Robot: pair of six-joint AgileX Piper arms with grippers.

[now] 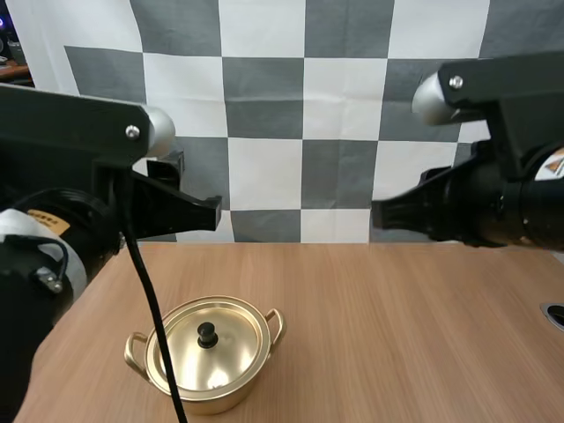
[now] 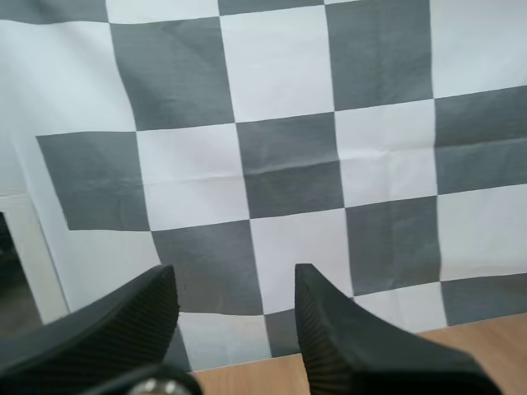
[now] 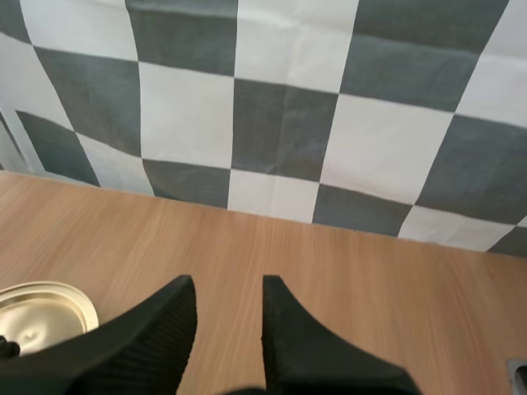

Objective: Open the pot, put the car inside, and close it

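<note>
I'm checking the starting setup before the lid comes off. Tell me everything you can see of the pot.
The pot is round, shiny gold-coloured metal, with two loop handles on opposite sides. Its lid is on, topped by a black knob. It stands upright on the wooden table, left of the table's middle, and only the table touches it.

The high camera is looking forward and down from behind both arms over the desk (image 1: 397,335), with the pot (image 1: 207,352) near its near left corner. The left wrist camera is facing almost level past the left gripper (image 2: 235,280) toward the desk's far edge. The right wrist camera is tilting down past the right gripper (image 3: 228,288), sharing the pot's edge with the high view.
</note>
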